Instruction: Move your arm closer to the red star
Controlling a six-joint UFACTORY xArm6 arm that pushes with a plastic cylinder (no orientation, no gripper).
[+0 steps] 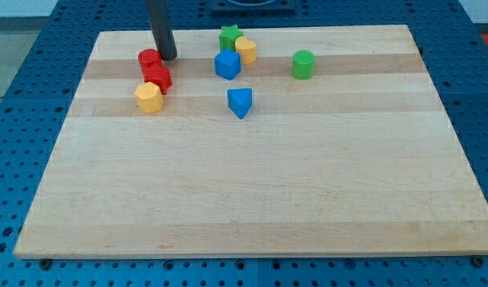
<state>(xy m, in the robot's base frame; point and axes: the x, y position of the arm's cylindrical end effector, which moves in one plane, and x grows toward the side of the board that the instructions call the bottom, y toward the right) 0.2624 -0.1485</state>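
My tip [167,57] rests on the board at the view's top left, just right of a red cylinder [149,58] and close to touching it. The red star [158,78] lies just below the cylinder, a short way below and left of my tip. A yellow block [149,97] sits right below the red star, against it.
A green star [229,36], a yellow heart [245,49] and a blue block [227,64] cluster at top centre. A blue triangular block [239,102] lies below them. A green cylinder [303,64] stands to the right. The wooden board [252,199] has blue perforated table around it.
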